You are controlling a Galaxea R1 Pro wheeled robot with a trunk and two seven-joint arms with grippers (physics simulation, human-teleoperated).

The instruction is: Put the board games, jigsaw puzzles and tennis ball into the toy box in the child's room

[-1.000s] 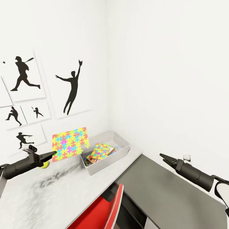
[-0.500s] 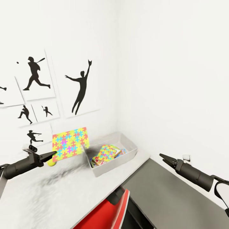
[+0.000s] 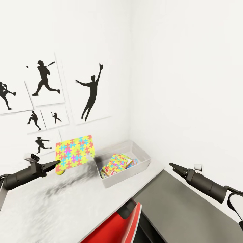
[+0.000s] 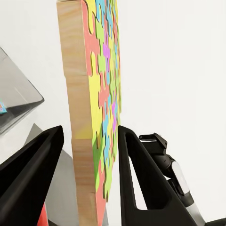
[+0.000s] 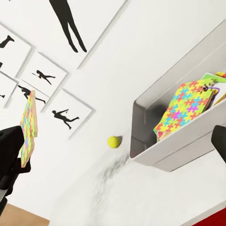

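White walls hung with black baseball-player silhouettes back a pale tabletop (image 3: 50, 209) in the corner of the child's room. The grey rectangular plastic toy box (image 3: 143, 164) sits on it toward the corner and already holds one multicoloured jigsaw among other flat toys. The left gripper (image 3: 56, 163) is clamped on the edge of a second flat, wood-backed jigsaw puzzle with bright interlocking pieces (image 3: 75, 152), held upright in the air just beside the box's near end, its long axis running toward the box. The box lies straight ahead of those fingers, so the left arm looks nearer for the drop. A yellow-green tennis ball (image 5: 113, 141) rests on the table near the box, below the raised puzzle. The right gripper (image 3: 176, 168) hangs well apart from the box, holding nothing, jaws wide open.
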